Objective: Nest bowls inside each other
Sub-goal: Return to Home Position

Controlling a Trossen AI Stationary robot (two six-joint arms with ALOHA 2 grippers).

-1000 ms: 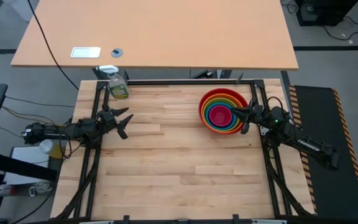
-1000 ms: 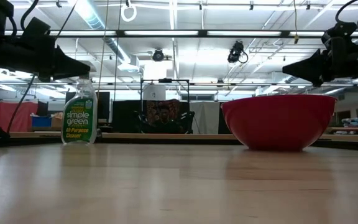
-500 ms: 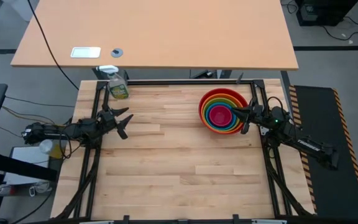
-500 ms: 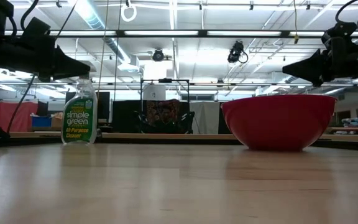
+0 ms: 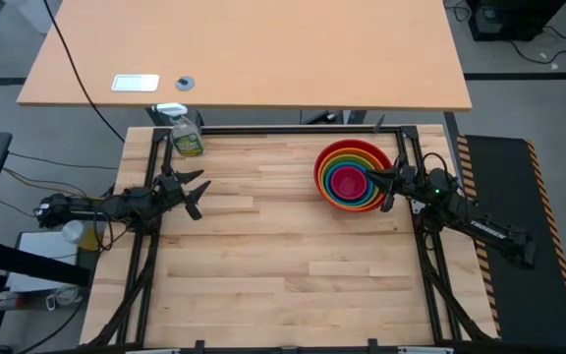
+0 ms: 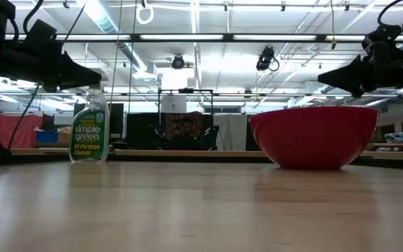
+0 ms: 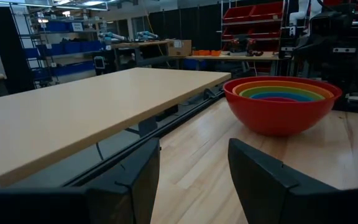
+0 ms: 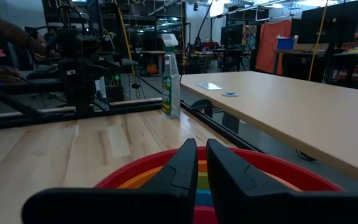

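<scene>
The bowls (image 5: 352, 175) sit one inside another on the wooden table at its far right: red outermost, then orange, yellow, lime green, blue, pink in the middle. The stack rests on the red bowl's base (image 6: 313, 165) and also shows as the bowls (image 7: 283, 101) in the left wrist view. My right gripper (image 5: 385, 187) hovers level over the red bowl's right rim (image 8: 241, 163), fingers shut with nothing between them. My left gripper (image 5: 197, 192) hangs open at the table's left edge, pointing toward the bowls.
A spray bottle (image 5: 186, 136) with a green label stands upright at the far left corner. A black metal frame (image 5: 293, 129) runs round the wooden table. A tan desk (image 5: 244, 49) lies beyond the far edge. Bare wood fills the middle and near part.
</scene>
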